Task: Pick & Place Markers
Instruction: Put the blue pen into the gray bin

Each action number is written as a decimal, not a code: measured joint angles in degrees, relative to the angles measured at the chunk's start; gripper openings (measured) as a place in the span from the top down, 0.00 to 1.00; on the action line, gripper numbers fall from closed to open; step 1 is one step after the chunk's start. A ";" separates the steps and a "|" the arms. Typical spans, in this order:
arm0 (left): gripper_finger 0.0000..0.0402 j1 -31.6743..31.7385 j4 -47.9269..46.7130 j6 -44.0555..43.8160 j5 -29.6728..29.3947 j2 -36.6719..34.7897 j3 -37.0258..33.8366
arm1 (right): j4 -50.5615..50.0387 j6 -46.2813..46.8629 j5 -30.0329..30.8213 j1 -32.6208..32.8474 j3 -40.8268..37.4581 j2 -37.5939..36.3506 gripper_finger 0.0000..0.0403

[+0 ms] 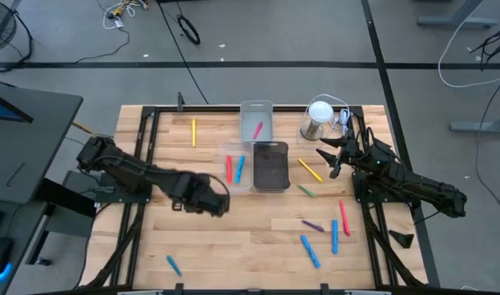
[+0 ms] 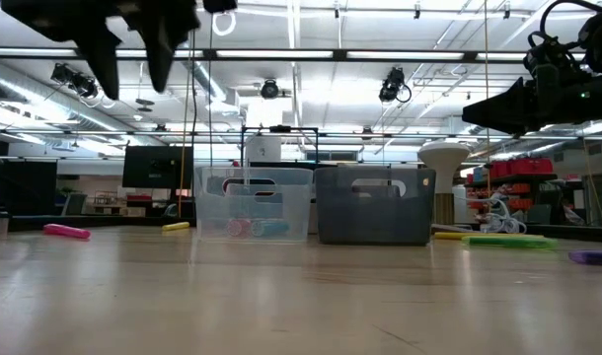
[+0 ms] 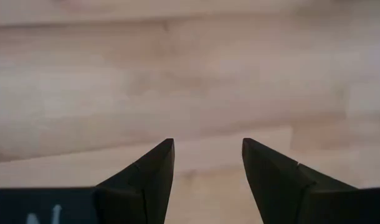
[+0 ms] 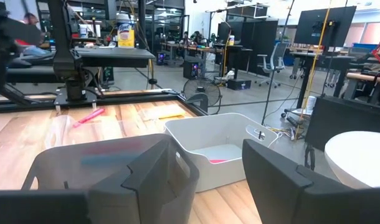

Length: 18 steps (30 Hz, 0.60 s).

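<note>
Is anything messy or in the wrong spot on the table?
Yes. Markers lie scattered loose on the table: a yellow one far back left, a blue one alone near the front, several at right. Only a few are in the bins.

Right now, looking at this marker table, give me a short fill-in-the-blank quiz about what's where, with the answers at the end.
1. The clear bin holds a red marker and a ____ one.
2. The dark bin stands directly to the ____ of the clear bin in the high view.
3. The left gripper hovers over bare wood with its fingers ____.
4. The light grey bin holds one ____ marker.

Missing words: blue; right; open; pink
</note>
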 joint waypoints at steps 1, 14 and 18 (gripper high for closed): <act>0.51 -1.24 0.97 0.02 0.03 0.00 0.00 | 0.00 0.00 0.00 -0.01 -0.02 -0.02 0.48; 0.52 -15.56 4.59 -21.00 -0.52 0.77 0.00 | 0.00 0.00 0.00 0.01 -0.01 0.00 0.48; 0.52 -19.17 4.53 -25.95 -0.47 2.40 0.00 | 0.00 0.00 0.00 -0.01 -0.02 0.00 0.48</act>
